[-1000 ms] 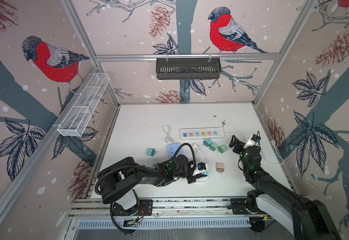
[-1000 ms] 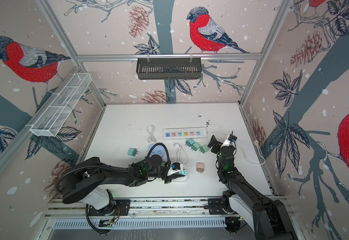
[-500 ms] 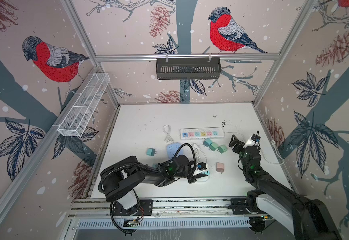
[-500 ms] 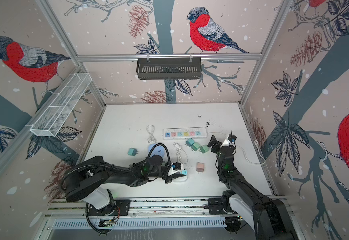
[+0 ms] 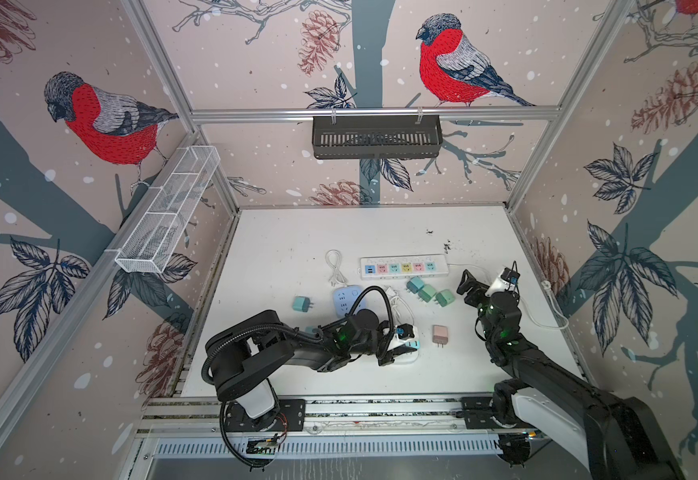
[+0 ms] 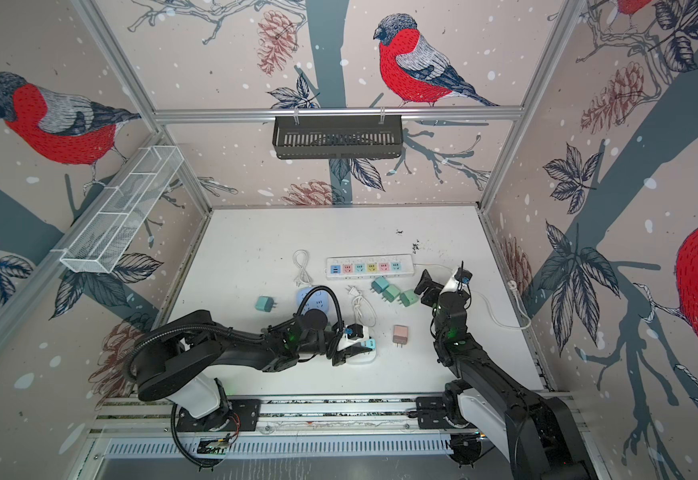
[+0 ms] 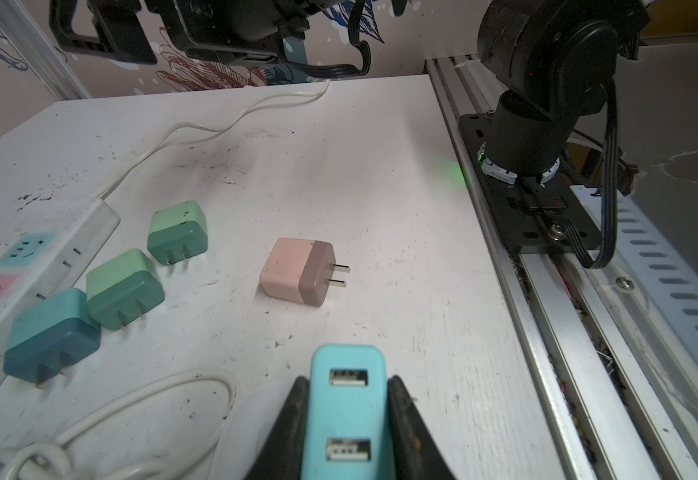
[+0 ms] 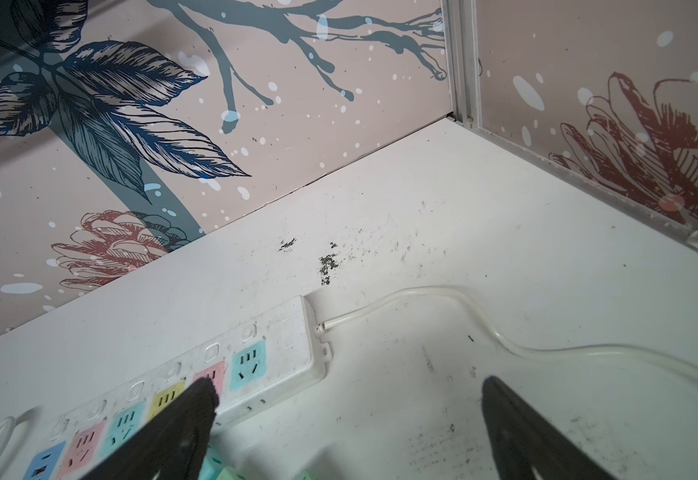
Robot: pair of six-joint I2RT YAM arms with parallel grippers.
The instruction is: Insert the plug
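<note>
the left pincer (image 5: 400, 345) is clamping tight on the turquoise two-port usb charger plug (image 7: 346, 365), holding it low near the middle of the front edge of the white counter (image 5: 297, 232), with a pink two-pin charger block (image 7: 297, 270) lying near it. the right pincer (image 8: 347, 388) is gaping wide, gripping nothing, hovering by the cord end of the white power strip with coloured sockets (image 8: 280, 365).
</note>
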